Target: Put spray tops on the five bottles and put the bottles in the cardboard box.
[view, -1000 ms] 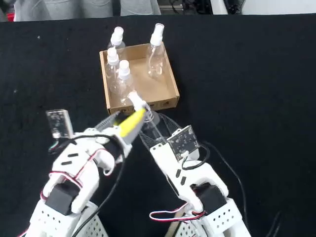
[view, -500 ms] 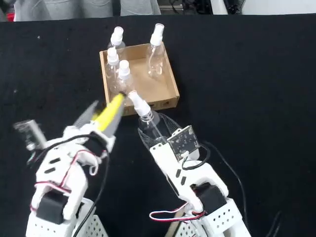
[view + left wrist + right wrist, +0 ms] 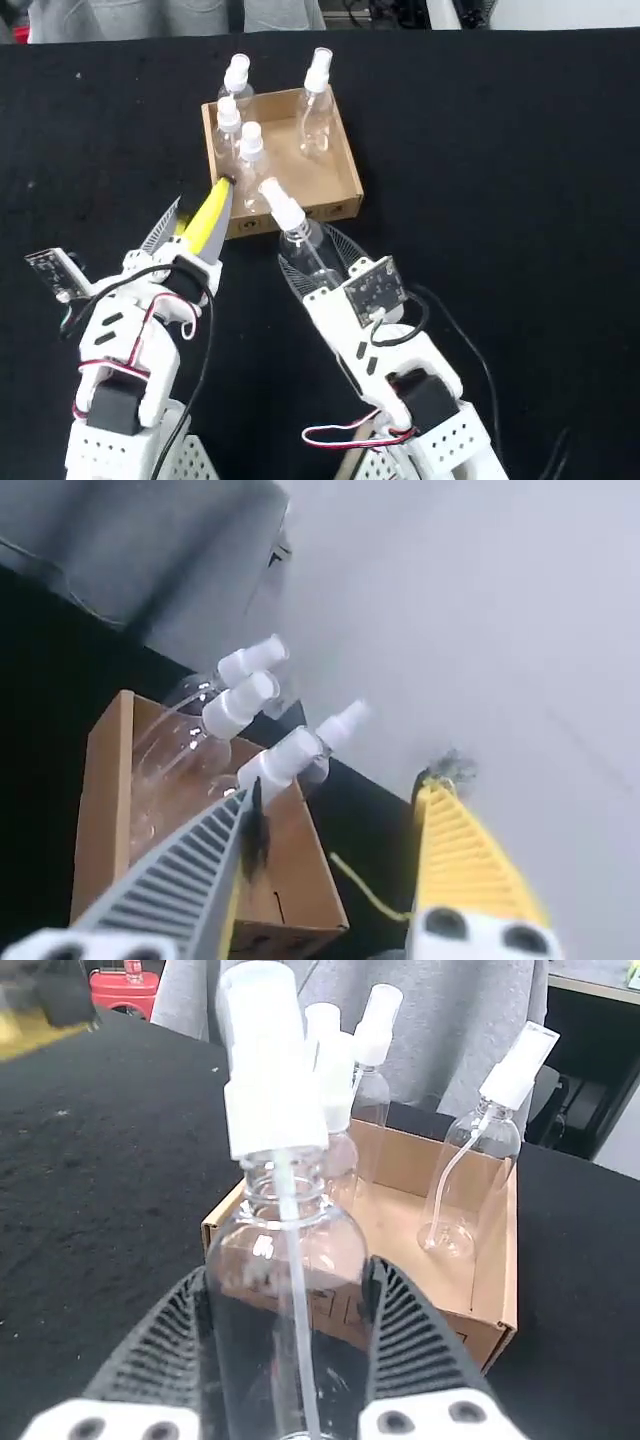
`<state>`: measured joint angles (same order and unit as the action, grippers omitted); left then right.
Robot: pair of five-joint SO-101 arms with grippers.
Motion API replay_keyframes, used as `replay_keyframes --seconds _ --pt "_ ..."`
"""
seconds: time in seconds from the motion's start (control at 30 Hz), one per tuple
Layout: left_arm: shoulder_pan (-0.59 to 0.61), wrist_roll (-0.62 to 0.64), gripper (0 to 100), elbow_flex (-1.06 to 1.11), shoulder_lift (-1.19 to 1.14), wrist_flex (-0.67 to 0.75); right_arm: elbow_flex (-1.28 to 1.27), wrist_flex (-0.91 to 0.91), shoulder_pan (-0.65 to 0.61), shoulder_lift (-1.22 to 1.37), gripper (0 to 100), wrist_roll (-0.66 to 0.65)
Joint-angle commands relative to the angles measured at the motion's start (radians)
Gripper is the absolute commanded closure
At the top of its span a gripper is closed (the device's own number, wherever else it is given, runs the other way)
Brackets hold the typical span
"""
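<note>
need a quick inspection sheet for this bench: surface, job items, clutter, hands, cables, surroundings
surface: table under a black cover.
job's things: cardboard box with four capped bottles standing in it; fifth bottle, spray top on, outside the box near its front wall.
clutter: nothing seen.
hands: right hand shut on the fifth bottle; left hand open and empty, by the box's front left corner.
cables: red and white wires on the arms; black cable lying on the table beside the right arm.
surroundings: red item beyond the table.
</note>
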<state>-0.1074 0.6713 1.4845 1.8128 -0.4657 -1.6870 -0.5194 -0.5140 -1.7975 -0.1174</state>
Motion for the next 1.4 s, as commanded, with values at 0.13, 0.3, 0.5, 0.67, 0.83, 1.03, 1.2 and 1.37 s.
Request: replay_keyframes --seconds 0.13,0.3,0.5,0.67,0.83,1.03,1.2,1.37 --pt "0.018 -0.003 76 -0.004 -0.008 0.04 0.061 0.031 0.012 -0.108 98.8 0.008" --pt "0.018 -0.005 76 0.042 -0.008 0.106 0.074 0.023 -0.061 -0.142 98.8 0.008" --pt "0.016 -0.005 76 0.061 -0.008 0.123 0.068 0.021 -0.11 -0.159 98.8 0.008" --pt "0.001 -0.04 76 0.064 -0.008 0.115 0.07 0.023 -0.112 -0.159 98.8 0.008" --pt "-0.071 -0.098 76 0.107 -0.008 0.121 0.07 0.028 -0.112 -0.159 98.8 0.008" --pt "-0.131 -0.133 78 0.117 -0.005 0.112 0.067 0.028 -0.112 -0.159 98.7 0.002" --pt "-0.166 -0.203 84 0.107 0.0 0.112 0.05 0.031 -0.106 -0.157 98.7 -0.002" --pt "-0.231 -0.239 85 0.116 0.0 0.112 0.047 0.031 -0.104 -0.157 98.7 -0.002"
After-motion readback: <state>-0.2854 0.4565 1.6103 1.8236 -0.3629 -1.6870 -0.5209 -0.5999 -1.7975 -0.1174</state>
